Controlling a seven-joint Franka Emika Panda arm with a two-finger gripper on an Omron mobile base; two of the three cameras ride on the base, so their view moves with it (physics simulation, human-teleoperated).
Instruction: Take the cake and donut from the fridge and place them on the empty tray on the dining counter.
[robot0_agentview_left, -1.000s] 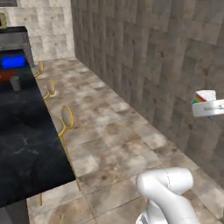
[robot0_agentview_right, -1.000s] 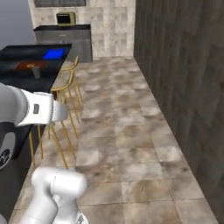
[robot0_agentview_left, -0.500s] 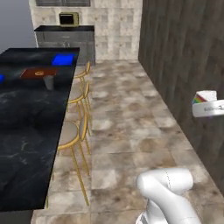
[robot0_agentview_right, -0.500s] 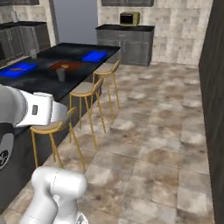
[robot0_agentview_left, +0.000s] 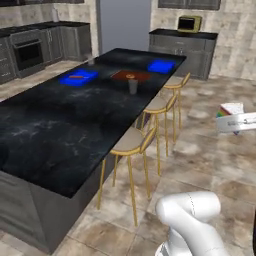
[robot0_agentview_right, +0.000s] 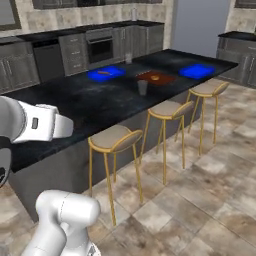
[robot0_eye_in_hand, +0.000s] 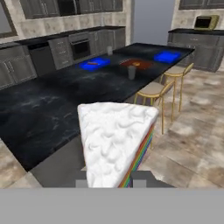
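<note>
Between my gripper (robot0_eye_in_hand: 107, 183) tips I hold the cake (robot0_eye_in_hand: 114, 142) clamped, while the tray (robot0_eye_in_hand: 166, 57) lies well ahead and to the right at the dining counter's (robot0_eye_in_hand: 65, 103) far end.

- Even, soft, rendered light; no strong source visible.
- Glossy black surface (robot0_agentview_left: 60, 125) shows pale mottled sheen, no hard glare.
- Faint shadows under stools (robot0_agentview_right: 112, 142).
- All views slightly soft; far cabinets blurred.
</note>
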